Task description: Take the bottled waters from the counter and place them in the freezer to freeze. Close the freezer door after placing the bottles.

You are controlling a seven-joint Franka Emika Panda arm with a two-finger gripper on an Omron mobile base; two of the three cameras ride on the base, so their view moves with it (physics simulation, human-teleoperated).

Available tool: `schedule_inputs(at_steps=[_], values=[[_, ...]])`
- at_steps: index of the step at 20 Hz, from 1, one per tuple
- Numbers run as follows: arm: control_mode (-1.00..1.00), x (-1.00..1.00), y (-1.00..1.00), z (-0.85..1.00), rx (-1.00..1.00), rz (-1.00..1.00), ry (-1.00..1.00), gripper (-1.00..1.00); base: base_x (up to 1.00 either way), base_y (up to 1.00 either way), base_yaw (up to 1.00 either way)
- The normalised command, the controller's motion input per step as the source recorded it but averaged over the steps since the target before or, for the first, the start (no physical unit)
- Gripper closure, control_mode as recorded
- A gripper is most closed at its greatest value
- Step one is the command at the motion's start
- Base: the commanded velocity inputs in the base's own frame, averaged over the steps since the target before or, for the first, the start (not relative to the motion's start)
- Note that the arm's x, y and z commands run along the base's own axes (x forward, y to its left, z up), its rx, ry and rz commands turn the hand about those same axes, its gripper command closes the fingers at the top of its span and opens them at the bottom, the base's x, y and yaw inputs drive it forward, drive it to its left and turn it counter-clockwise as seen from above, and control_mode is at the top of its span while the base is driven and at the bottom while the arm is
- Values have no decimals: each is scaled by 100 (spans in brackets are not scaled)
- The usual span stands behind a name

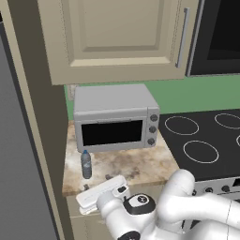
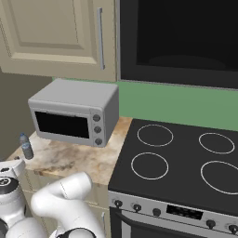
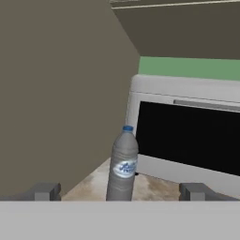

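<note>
Gripper [image 3: 120,191] jaws fully spread, empty, level with the translucent grey water bottle [image 3: 123,164]. Bottle stands upright on the marbled counter [image 1: 140,165], just before the toaster oven [image 1: 116,117].

bottle [image 3: 123,164] label, print too blurred to read

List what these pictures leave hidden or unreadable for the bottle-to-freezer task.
- Bottle: in the hand view its base is cut off at the bottom; its label is too blurred to read. It is small in both base views.
- Gripper: only the open fingertips and a grey band of its body rise into the hand view.
- Counter: in the left base view the robot's arm hides its front edge.
</note>
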Motion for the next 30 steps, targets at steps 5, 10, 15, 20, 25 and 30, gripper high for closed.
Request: schedule_inputs(at_steps=[5,10,15,20,25,30], values=[[-100,0,0,-1,1,2,0,-100,0,0,0],[-100,5,-1,-7,11,0,2,-100,0,0,0],[-100,7,-1,0,16,0,6,-100,0,0,0],[-100,24,-9,0,20,0,11,-100,0,0,0],[-100,11,-2,0,0,-11,8,-100,0,0,0],[-100,1,-2,0,0,-15,6,-100,0,0,0]])
